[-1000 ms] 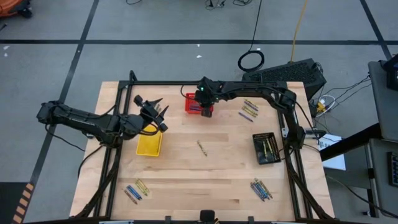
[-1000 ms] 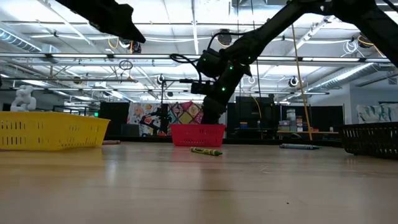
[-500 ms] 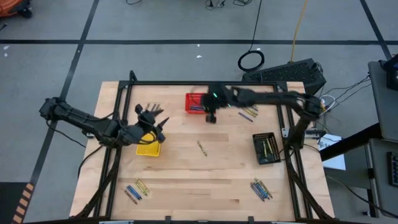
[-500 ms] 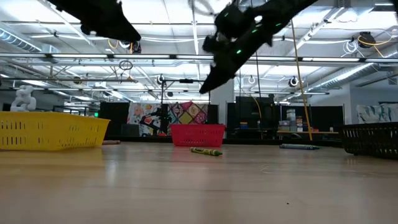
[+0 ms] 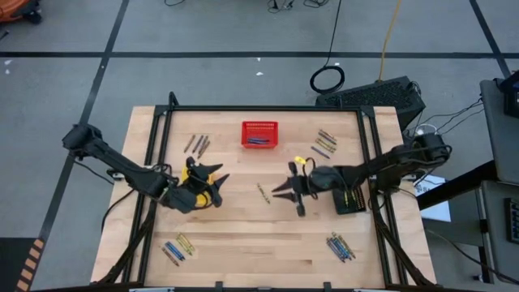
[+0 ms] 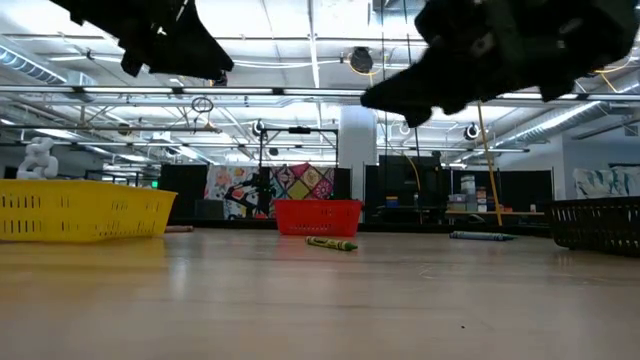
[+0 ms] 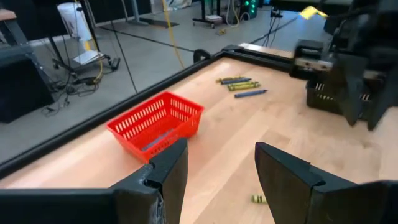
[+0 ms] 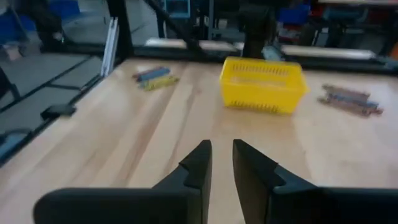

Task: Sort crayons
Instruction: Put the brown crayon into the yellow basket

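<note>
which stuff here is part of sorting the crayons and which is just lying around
Part of the job:
- lone crayon mid-table
- crayon piles
- red basket, yellow basket, black basket

Just lying about:
- cable coil on the floor
- black box behind the table

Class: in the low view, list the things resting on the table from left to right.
Yellow basket → red basket → green crayon → blue crayon → black basket.
</note>
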